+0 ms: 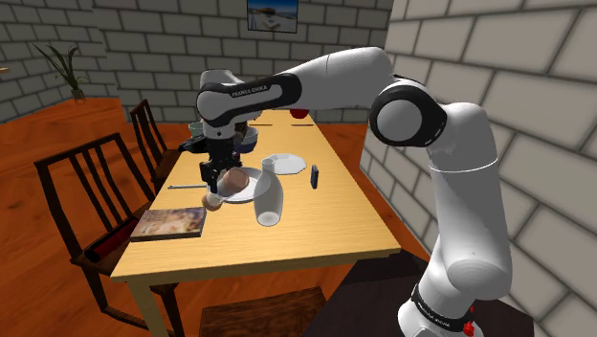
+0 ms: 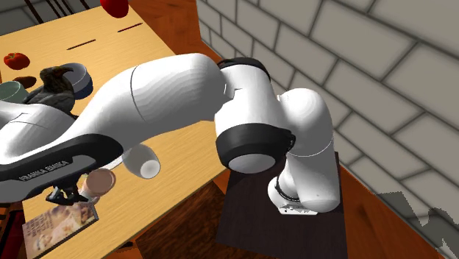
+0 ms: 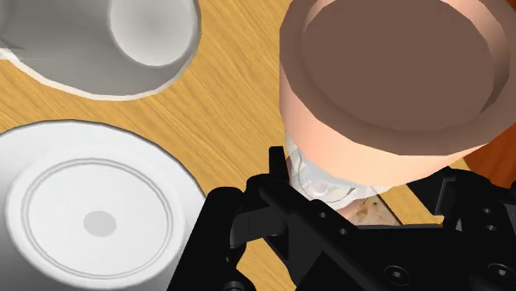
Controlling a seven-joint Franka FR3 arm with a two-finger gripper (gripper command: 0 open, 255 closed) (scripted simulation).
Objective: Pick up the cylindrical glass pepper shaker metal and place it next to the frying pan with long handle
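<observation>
The pepper shaker point(image 3: 389, 74), copper-capped with a clear body, is clasped between the closed fingers of the gripper point(image 1: 218, 180). It is judged to be clear of the table point(image 1: 335, 230), beside the white plate point(image 3: 99, 219) near the chair-side long edge. A white vessel point(image 1: 270, 199) lies just beside. The shaker should be carried high enough to clear both, then set upright beside what seems the dark pan point(image 2: 51, 87), without touching it.
</observation>
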